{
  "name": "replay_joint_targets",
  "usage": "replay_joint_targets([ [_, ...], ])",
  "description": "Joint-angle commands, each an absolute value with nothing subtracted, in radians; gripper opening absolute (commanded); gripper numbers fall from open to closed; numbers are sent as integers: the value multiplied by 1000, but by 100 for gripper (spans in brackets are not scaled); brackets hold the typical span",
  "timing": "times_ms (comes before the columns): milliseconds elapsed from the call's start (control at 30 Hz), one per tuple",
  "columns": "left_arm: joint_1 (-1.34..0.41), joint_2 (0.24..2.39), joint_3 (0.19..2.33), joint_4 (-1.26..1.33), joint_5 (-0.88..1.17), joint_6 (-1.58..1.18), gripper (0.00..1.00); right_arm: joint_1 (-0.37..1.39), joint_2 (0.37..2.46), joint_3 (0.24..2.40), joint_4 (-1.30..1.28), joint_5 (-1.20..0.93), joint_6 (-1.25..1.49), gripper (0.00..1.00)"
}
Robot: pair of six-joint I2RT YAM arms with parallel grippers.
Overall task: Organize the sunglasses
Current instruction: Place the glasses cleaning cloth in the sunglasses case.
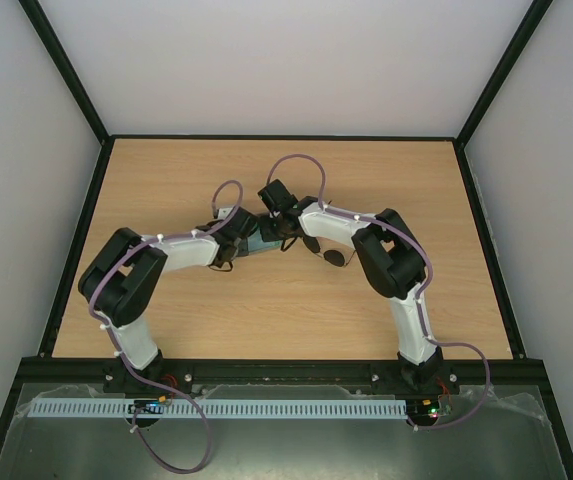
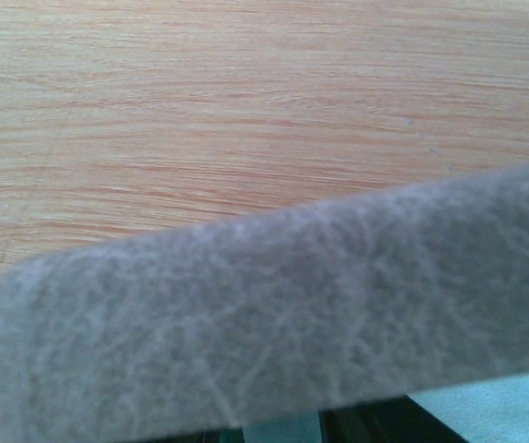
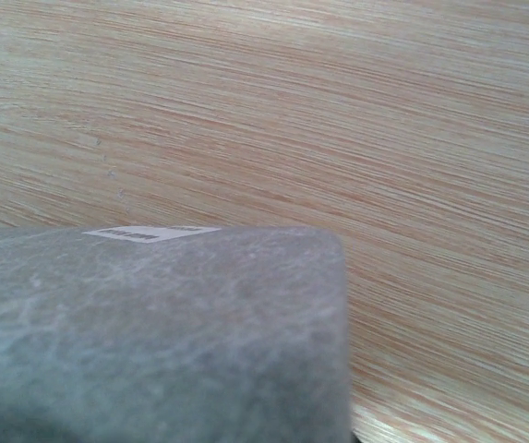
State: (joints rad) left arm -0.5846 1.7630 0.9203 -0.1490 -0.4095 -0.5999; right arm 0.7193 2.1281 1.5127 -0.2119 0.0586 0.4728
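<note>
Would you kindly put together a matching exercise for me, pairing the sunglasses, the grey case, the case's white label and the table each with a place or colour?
Things:
1. sunglasses
2. grey case
3. white label
4. table

Descriptions:
A. light wood grain
B. on the case's upper edge, right wrist view
C. dark, lying on the wood to the right of the case in the top view
D. fills the lower part of both wrist views

Pairs: 1-C, 2-D, 3-B, 4-A

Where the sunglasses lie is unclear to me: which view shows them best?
Top external: the sunglasses lie on the table beside the right arm, two dark lenses visible. Both wrist views show the grey case and table, no sunglasses.
</note>
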Motion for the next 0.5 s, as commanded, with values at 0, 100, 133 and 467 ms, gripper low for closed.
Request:
replay_joint_targets([
  [0,-576,1725,900,-173,-425,-613,34,713,2145,1535,-249,78,457,1],
  [100,-576,1716,893,-171,-417,-616,41,714,2147,1537,-252,84,457,1],
  [133,-576,1712,892,-172,-415,-617,43,714,2147,1537,-253,88,457,1],
  [467,-578,1676,894,-169,-372,-616,51,712,2135,1530,-254,81,455,2],
])
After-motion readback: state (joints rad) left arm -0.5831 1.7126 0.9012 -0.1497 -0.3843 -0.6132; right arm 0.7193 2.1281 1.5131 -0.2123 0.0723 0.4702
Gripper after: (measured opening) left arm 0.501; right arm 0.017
